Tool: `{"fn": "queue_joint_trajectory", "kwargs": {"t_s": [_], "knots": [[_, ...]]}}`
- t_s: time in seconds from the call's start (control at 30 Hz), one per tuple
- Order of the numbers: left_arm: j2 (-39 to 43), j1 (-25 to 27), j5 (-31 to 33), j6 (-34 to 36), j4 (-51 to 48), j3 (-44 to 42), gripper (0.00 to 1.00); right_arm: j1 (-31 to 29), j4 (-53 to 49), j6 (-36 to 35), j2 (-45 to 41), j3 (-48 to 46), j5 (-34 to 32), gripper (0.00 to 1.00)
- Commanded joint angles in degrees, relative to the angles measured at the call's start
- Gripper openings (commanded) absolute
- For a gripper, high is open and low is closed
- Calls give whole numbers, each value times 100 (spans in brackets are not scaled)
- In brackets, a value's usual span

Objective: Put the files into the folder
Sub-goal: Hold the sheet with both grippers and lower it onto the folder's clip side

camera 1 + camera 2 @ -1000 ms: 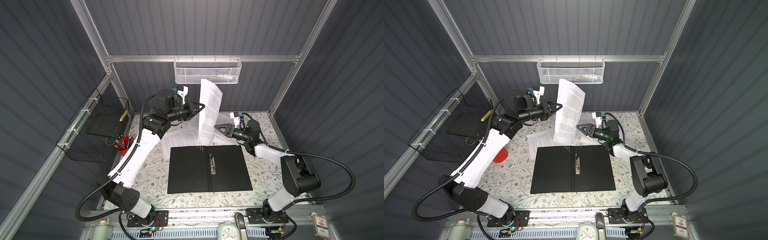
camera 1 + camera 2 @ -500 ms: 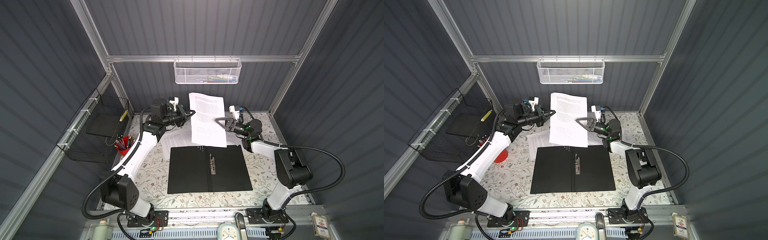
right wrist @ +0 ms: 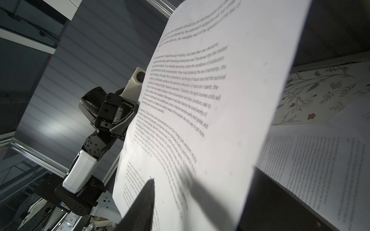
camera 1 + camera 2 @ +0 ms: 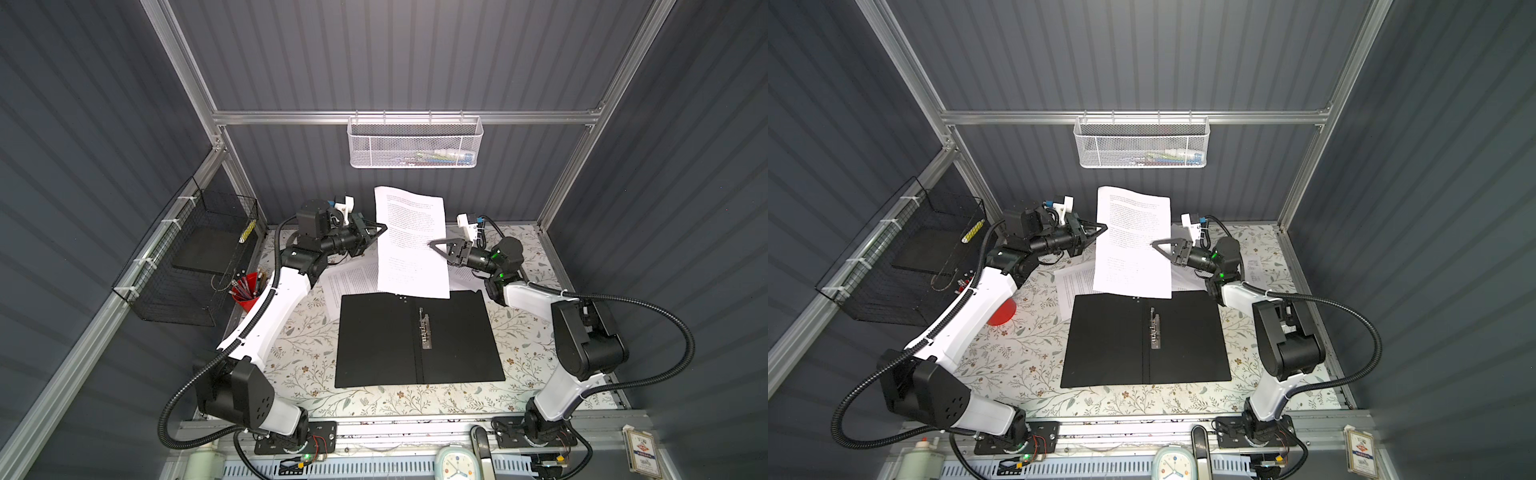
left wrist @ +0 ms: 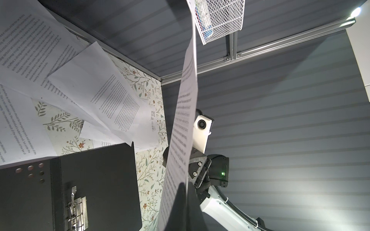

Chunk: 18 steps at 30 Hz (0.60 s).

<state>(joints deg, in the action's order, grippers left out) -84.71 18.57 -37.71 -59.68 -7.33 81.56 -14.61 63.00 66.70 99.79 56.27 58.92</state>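
Behind the folder (image 4: 374, 340), my left gripper (image 4: 383, 227) pinches a sheet (image 4: 409, 216) upright; right gripper (image 4: 433, 244) straddles its edge, grip unclear; next, lower it flat.

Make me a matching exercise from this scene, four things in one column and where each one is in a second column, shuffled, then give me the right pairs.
Things
1. white printed paper sheet
2. open black folder with metal spine clip
3. red pen cup
4. white mesh basket

Places
A. hanging from the aluminium rear rail
B. lying flat on the floral tabletop
C. held up above the table, edge pinched by the left gripper
D. standing near the black wire basket

Pairs: 1-C, 2-B, 3-D, 4-A
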Motion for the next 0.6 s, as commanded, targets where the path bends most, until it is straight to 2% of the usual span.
{"fn": "queue_joint_trajectory", "kwargs": {"t_s": [0.0, 0.3, 0.5, 0.57], "knots": [[204, -77, -32, 258, -212, -210, 0, -4, -111, -139, -122, -38, 76, 34], [332, -186, 128, 564, -546, -311, 0, 0, -457, -269, -152, -28, 45, 24], [318, -222, 117, 723, -634, -373, 0, 2, -884, -404, -326, -2, 31, 8], [299, -231, 99, 834, -713, -382, 9, 4, -1267, -594, -484, -11, 21, 0]]}}
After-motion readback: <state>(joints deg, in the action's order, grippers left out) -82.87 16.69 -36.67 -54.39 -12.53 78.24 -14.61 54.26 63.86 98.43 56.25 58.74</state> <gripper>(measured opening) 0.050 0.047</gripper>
